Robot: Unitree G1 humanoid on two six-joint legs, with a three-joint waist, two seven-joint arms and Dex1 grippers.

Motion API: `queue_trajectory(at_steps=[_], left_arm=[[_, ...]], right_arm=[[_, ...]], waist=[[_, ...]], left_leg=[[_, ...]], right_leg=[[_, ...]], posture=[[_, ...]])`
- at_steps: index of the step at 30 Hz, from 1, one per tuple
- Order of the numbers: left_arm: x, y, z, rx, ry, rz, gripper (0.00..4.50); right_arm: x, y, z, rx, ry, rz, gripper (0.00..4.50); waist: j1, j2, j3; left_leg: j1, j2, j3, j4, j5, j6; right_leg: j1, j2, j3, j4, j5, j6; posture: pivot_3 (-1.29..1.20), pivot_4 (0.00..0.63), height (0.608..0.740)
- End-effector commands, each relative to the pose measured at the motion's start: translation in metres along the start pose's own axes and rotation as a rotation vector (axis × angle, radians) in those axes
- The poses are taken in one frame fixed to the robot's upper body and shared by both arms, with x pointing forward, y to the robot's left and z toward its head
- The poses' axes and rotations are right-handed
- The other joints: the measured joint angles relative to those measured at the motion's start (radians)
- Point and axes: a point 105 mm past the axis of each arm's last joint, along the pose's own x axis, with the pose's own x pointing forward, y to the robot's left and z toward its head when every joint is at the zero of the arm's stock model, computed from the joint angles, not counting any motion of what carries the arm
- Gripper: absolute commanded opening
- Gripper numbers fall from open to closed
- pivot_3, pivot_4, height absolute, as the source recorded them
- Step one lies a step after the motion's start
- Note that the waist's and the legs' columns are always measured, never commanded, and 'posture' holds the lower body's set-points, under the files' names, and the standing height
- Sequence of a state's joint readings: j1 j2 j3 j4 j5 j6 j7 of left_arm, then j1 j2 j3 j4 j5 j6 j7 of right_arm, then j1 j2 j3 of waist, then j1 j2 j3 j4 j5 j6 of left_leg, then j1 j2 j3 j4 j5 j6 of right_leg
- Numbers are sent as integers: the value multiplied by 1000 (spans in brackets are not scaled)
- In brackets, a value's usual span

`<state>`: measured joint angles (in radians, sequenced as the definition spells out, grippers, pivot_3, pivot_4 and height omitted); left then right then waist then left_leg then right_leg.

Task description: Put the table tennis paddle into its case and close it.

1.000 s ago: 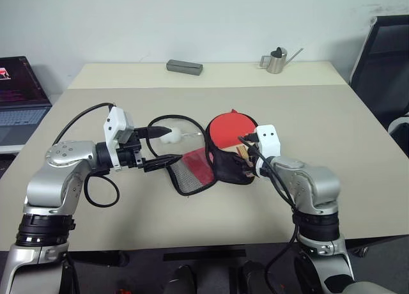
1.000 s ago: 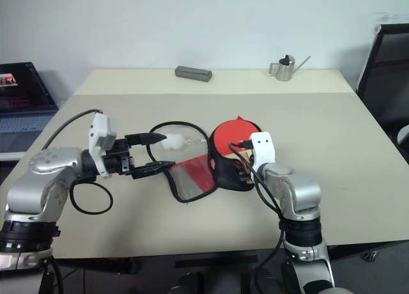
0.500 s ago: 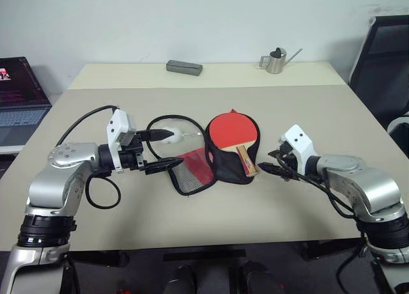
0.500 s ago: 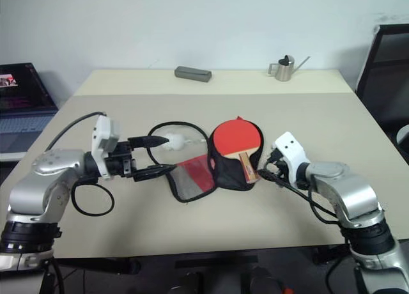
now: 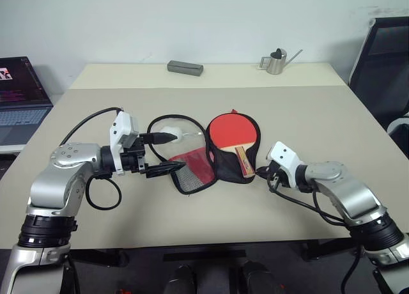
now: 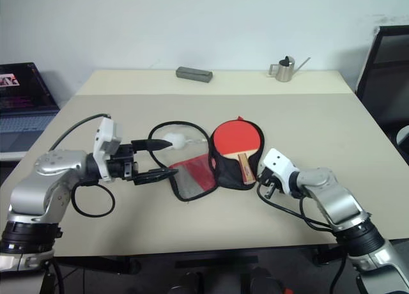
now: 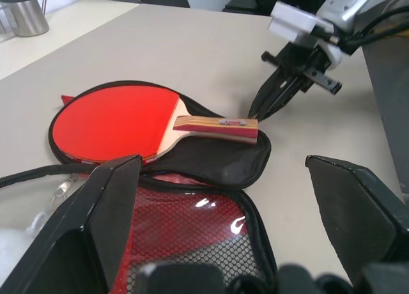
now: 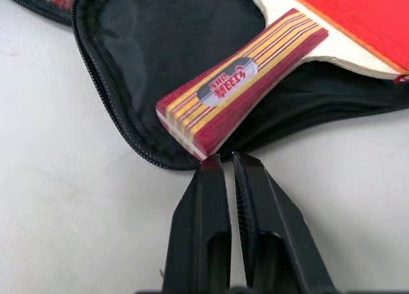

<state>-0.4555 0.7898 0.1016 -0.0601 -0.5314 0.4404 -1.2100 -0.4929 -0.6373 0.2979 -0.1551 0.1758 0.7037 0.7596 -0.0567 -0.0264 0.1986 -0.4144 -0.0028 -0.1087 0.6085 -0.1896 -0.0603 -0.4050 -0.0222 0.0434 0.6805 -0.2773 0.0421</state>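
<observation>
Right wrist view is showing the right gripper (image 8: pixel 225 160), jaws nearly closed and empty, nosing the case (image 8: pixel 160 57) rim beside the table tennis paddle (image 8: pixel 255 77) handle, while the left gripper (image 5: pixel 160 154) is hovering with jaws wide.

Bare table (image 5: pixel 332 124) right of the case (image 5: pixel 220 161); the left gripper's open jaws crowd its left.

Two silver-grey metal arms with black joint rings, each carrying a white camera block at the wrist, looping black cables, and ridged black jaws.

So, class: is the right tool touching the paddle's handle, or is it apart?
Cannot tell. In the right wrist view the shut right tool has its tips right at the butt of the paddle and the case rim; neither contact nor gap shows plainly.
</observation>
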Motion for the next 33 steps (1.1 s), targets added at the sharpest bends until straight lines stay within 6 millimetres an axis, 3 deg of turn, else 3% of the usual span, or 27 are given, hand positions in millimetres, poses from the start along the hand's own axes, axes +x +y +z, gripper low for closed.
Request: queue_trajectory(at_steps=[1,9,15,20,27,33], left_arm=[[-1,-3,11,43,-19,-8,4500],[-2,-2,10,38,-22,9,4500],[-2,0,9,32,-29,28,4500],[-17,24,0,15,-38,210,4500],[-37,37,-26,-49,-9,372,4500],[-58,50,-51,-86,50,515,4500]], right_arm=[[-5,2,21,-51,-64,9,301],[1,16,21,-29,-77,37,301],[0,16,31,-27,-116,28,301],[-36,-1,67,-67,-315,38,301],[-72,-10,83,-80,-359,170,301],[-92,-4,98,-97,-369,278,301]], waist=[[0,0,0],[0,0,0],[0,0,0],[1,0,0],[1,0,0],[3,0,0]], left_leg=[[0,0,0,0,0,0],[0,0,0,0,0,0],[0,0,0,1,0,0],[0,0,0,1,0,0],[0,0,0,1,0,0],[0,0,0,1,0,0]], right_leg=[[0,0,0,0,0,0],[0,0,0,0,0,0],[0,0,0,0,1,0],[0,0,0,0,1,0],[0,0,0,0,1,0],[0,0,0,0,2,0]], posture=[[0,150,740],[0,150,740],[0,150,740],[0,150,740],[0,150,740],[0,150,740]])
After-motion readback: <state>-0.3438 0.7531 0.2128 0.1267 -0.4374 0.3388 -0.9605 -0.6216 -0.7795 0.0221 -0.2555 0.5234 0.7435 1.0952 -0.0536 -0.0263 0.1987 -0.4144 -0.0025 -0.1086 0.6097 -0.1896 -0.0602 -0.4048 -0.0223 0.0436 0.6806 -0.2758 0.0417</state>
